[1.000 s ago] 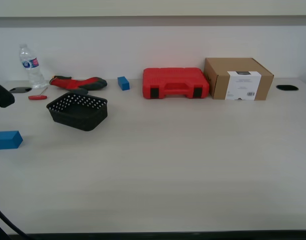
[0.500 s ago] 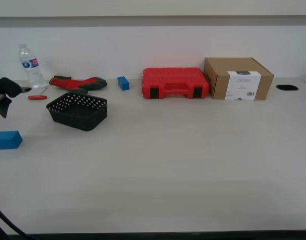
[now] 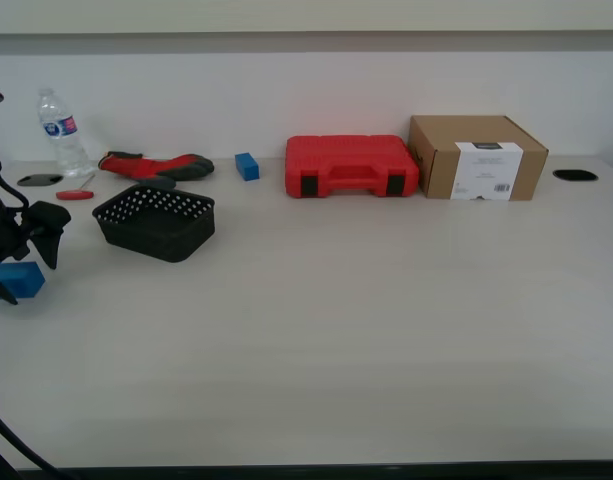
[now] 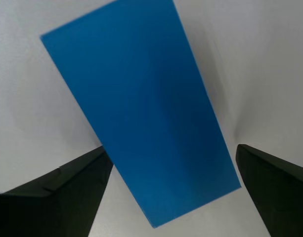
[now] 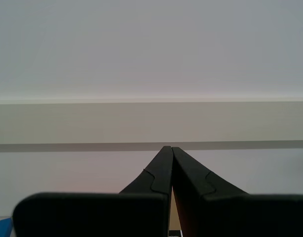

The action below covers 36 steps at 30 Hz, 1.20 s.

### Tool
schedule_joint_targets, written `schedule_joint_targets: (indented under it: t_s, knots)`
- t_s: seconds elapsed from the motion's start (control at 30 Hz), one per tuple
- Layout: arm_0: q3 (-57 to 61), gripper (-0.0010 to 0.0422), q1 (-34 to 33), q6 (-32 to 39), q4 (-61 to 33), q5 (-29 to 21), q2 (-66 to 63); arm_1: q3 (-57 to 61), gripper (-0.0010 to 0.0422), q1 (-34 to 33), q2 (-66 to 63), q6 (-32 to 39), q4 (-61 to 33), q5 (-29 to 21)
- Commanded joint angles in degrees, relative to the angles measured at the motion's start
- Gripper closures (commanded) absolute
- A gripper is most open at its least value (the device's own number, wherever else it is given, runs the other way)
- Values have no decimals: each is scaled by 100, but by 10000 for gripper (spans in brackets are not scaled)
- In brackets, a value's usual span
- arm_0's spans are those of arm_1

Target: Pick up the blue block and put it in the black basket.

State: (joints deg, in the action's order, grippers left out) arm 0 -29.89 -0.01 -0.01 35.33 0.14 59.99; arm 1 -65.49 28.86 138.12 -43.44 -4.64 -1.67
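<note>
Spread wide, my first gripper (image 3: 16, 262) now stands over the blue block (image 3: 19, 279) at the exterior view's left edge, hiding the block's far-left part; 0.5 s ago it hung higher and clear of the block, and 1 s ago only a dark tip showed there. The block itself lies where it lay, on the table (image 3: 346, 320). The black basket (image 3: 156, 222) sits just to the block's right in this view, apart from it, unmoved.

Along the first wrist view, the blue block (image 4: 141, 118) fills the space between 2 parted black fingers (image 4: 62, 197), which flank it with gaps on both sides, so nothing is gripped.

Along the second wrist view, my second gripper (image 5: 171, 150) is pressed closed, tips meeting, pointed at a pale wall and holding nothing.
</note>
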Motion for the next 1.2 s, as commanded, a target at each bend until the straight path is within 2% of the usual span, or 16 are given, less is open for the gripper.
schedule_joint_targets:
  t_s: [0.03, 0.17, 0.23, 0.37, 0.5, 0.63, 0.73, 0.83, 0.9, 1.03, 1.1, 1.2]
  knots:
    - [-11, 413, 2, 0, 17, 0, 0, -323, 132, 11, 334, -4, 79, 146]
    - [-11, 413, 2, 0, 20, 0, 0, -566, 305, 2, 529, 503, 81, 260]
    - [-11, 413, 0, 0, 17, 0, 0, -566, 408, 4, 496, 767, 105, 267]
    - [-11, 413, 2, 0, 17, 0, 0, -566, 417, 2, 431, 898, 7, 151]
    - [-11, 413, 2, 0, 17, 0, 0, -566, 413, -66, 114, 968, 7, -297]
    - [-11, 413, 0, 0, 22, 0, 0, -566, 414, -372, -719, 1469, -22, -337]
    - [-11, 413, 0, 0, 7, 0, 0, -566, 414, -887, -1307, 1471, -33, -304]
    - [-11, 413, 2, 0, 17, 0, 0, -629, 414, -1705, -1432, 1447, 50, 122]
    - [-11, 413, 2, 0, 7, 0, 0, -796, 414, -2179, -1200, 1338, 61, 264]
    - [-11, 413, 0, 0, 9, 0, 0, -1366, 414, -2857, -520, 1088, 22, 223]
    - [-11, 413, 2, 0, 7, 0, 0, -1954, 413, -3215, 4, 1088, -317, 243]
    - [-11, 413, 0, 0, 7, 0, 0, -2656, 413, -3397, 553, 1049, -1117, 428]
